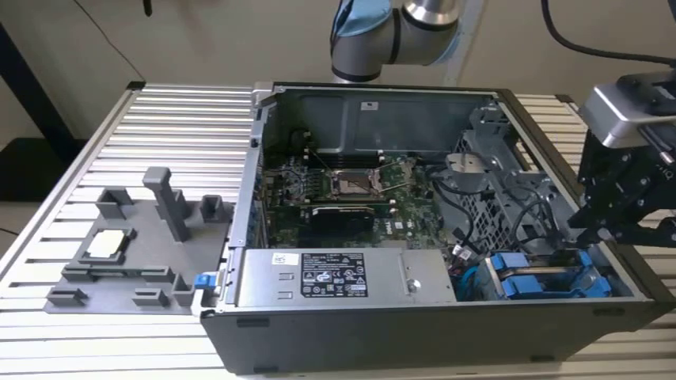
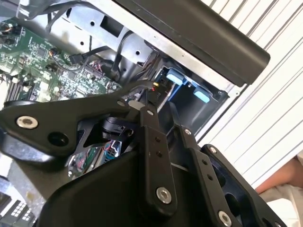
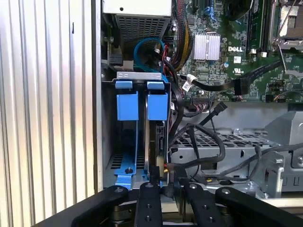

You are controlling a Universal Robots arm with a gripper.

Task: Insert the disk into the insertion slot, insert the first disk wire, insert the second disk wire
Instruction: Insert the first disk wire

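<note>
A slatted table (image 1: 169,127) carries the open computer case (image 1: 349,336). The gripper (image 3: 169,185) hangs over the drive cage (image 3: 138,75) in one corner of the case; it is partly open. The disk (image 3: 157,106) sits in the cage, and a black cable (image 3: 199,163) meets its end beside the gripper.

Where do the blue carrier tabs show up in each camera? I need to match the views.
Exterior view: blue carrier tabs in the case's corner, at the exterior view's right.
Second wrist view: tabs beneath the black case rim.
First wrist view: tabs side by side against the case wall.
Shared landmark: green motherboard.
</note>
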